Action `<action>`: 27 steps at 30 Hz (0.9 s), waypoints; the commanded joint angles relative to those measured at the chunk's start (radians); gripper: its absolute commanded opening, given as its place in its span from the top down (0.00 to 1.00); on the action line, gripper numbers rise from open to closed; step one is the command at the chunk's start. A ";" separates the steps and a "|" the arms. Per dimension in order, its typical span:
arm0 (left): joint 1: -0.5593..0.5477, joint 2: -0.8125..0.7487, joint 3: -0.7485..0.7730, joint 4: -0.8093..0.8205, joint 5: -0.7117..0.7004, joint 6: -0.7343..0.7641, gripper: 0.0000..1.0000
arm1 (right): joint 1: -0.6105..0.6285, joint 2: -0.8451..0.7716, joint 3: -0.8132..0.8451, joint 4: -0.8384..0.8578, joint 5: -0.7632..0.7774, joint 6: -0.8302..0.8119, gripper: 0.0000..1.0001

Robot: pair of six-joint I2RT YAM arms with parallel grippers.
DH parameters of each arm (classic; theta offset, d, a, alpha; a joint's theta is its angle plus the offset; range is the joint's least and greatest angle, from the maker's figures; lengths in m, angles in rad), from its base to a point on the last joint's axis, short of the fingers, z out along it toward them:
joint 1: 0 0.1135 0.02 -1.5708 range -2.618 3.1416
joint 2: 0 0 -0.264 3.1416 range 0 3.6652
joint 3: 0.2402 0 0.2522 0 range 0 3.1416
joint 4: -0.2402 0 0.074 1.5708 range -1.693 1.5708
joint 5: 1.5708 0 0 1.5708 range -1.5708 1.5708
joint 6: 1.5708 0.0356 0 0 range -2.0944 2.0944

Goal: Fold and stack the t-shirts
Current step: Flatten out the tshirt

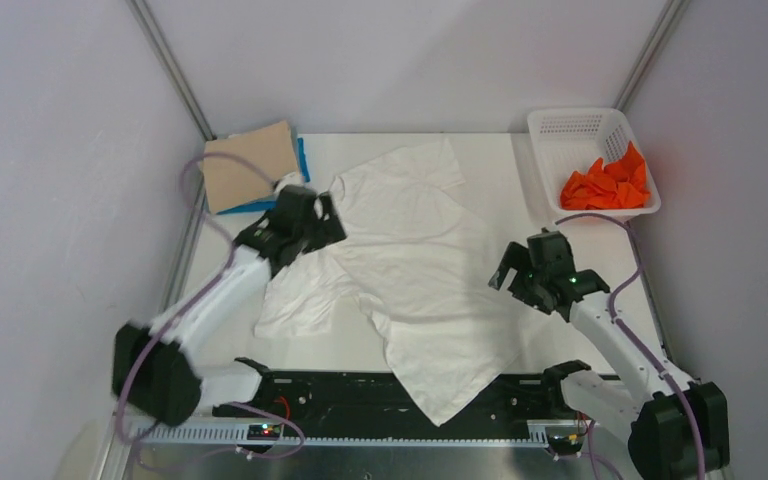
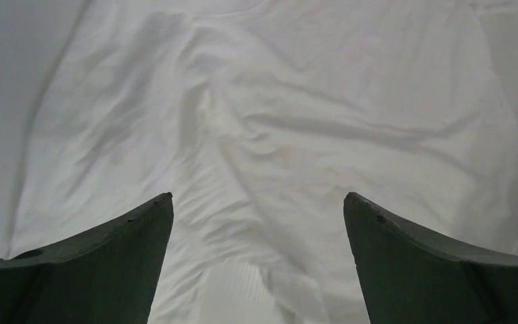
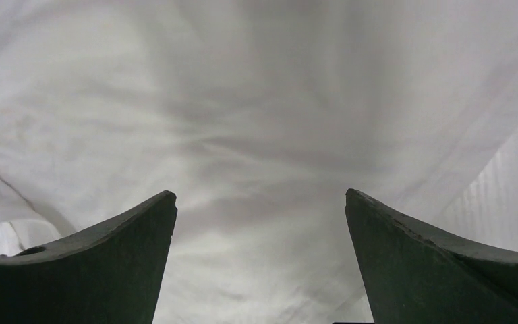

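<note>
A thin white t-shirt (image 1: 415,260) lies spread and wrinkled across the table's middle, its hem hanging over the near edge. At the back left, a folded beige t-shirt (image 1: 250,165) rests on a folded blue t-shirt (image 1: 303,160). An orange t-shirt (image 1: 608,183) lies crumpled in the basket. My left gripper (image 1: 332,218) hovers open over the white shirt's left shoulder; in the left wrist view the white t-shirt (image 2: 276,135) fills the frame under the open left gripper (image 2: 257,197). My right gripper (image 1: 505,275) is open at the shirt's right edge, above the white t-shirt (image 3: 256,135), the right gripper (image 3: 260,194) empty.
A white plastic lattice basket (image 1: 570,125) stands at the back right corner. Grey walls and metal frame posts close in the table on three sides. The black arm-base rail (image 1: 380,400) runs along the near edge.
</note>
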 commanded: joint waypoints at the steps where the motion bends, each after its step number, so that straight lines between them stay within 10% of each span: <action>1: -0.021 0.293 0.173 0.106 0.123 0.178 0.00 | 0.063 0.069 -0.027 0.058 0.004 0.075 0.00; 9: 0.007 0.734 0.401 0.102 0.202 0.194 0.00 | 0.001 0.418 0.066 0.135 -0.046 -0.007 0.01; 15: 0.033 0.711 0.287 0.097 0.111 0.137 0.00 | -0.042 0.666 0.253 0.121 -0.046 -0.073 0.01; 27: -0.076 0.567 -0.052 0.107 0.094 -0.180 0.00 | -0.108 1.312 1.247 -0.185 -0.025 -0.251 0.02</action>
